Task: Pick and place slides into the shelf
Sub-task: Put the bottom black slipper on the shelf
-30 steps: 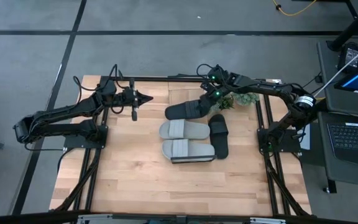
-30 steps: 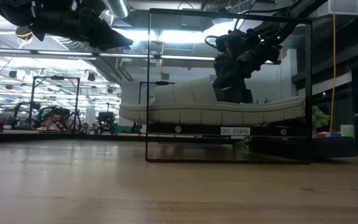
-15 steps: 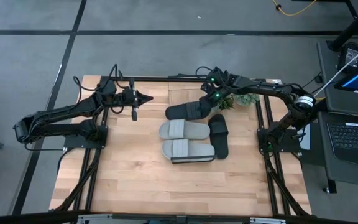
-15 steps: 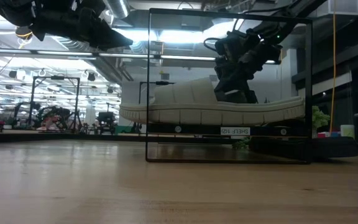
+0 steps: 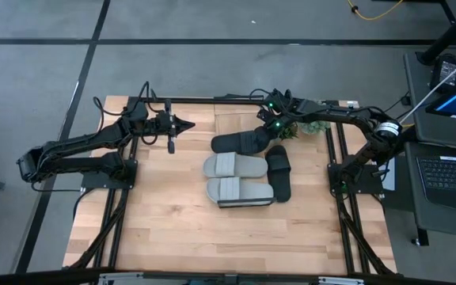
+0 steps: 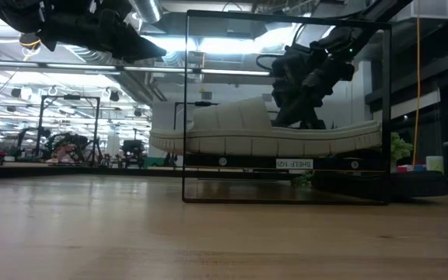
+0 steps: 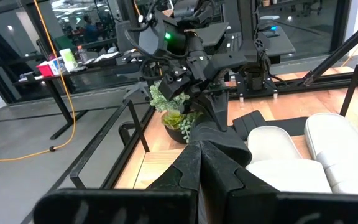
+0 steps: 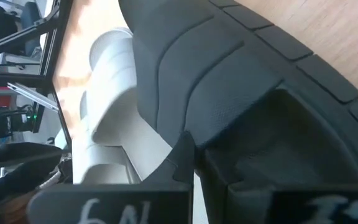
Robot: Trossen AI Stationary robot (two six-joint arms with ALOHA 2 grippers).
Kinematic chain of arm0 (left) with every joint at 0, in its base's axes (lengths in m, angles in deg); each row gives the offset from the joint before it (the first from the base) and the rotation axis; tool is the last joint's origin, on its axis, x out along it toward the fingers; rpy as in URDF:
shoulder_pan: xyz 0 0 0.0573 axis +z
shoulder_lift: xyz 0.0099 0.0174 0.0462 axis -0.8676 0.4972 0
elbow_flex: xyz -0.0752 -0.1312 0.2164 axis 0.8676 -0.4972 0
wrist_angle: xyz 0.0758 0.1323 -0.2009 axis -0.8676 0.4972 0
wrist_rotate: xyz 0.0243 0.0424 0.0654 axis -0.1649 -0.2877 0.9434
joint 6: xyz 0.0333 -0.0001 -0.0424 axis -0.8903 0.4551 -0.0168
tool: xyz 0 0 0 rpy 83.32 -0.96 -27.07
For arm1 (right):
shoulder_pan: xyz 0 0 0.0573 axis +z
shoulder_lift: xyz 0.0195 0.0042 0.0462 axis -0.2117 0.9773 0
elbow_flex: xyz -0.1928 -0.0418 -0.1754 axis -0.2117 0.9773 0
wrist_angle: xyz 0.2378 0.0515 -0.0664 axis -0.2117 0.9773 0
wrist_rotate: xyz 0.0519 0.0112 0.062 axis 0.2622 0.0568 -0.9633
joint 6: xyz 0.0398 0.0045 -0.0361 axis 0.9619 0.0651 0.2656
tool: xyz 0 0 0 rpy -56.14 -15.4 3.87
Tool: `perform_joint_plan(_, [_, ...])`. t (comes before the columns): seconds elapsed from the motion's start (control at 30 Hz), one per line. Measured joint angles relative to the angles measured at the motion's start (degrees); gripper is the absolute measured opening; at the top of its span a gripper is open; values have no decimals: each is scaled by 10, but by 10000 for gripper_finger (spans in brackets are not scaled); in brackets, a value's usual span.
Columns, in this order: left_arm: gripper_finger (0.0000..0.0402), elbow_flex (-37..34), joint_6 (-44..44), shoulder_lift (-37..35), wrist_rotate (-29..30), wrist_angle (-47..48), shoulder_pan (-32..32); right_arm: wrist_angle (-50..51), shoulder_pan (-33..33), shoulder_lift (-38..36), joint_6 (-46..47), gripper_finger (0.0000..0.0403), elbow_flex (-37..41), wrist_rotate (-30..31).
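Tabletop-side, right pincer [image 5: 261, 133] pinches black slide's [image 5: 237, 142] strap.

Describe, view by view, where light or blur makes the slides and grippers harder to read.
Low view: bright ceiling lights behind turn the right gripper into a silhouette over the grey slide. Right wrist view: the black slide fills the picture, very close. High view: even light, soft shadows beside the slides.

Jaws pinch a black slide [image 8: 229, 81]; grey slides [image 8: 114, 118] lie beyond.
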Motion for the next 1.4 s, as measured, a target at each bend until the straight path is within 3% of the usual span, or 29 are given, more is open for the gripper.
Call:
perform_joint_plan(0.4, [0,0,0,0,0,-2,0,-11,0,0,-1,16,18,-3])
perform_joint_plan(0.93, [0,0,0,0,0,-3,0,8,0,1,-29,89,20,10])
perform_joint_plan(1.4, [0,0,0,0,0,-5,0,4,0,1,-62,92,20,5])
